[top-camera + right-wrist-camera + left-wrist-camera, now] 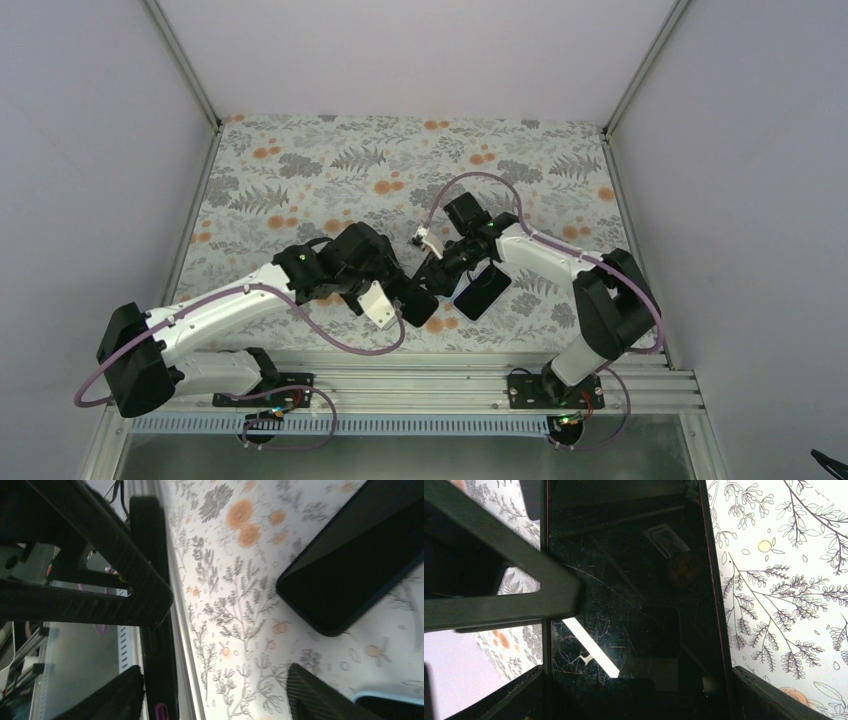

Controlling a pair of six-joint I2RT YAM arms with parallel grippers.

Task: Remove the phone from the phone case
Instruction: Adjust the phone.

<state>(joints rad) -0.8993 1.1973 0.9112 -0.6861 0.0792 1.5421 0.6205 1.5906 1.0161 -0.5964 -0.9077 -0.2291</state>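
Observation:
My left gripper is shut on a black phone with a scratched glass face. A thin dark rim runs along its long sides, and it sits between both jaws in the left wrist view. The right wrist view shows it edge-on, with a magenta button low on the edge. My right gripper is open wide, with that edge just inside its left finger. One right finger crosses the left wrist view. I cannot tell whether the held phone is still in its case.
A second black slab with a dark blue rim lies flat on the floral mat, right of both grippers. A different black slab shows in the right wrist view. A pale-edged object peeks in at the bottom right there. The metal rail runs along the near edge.

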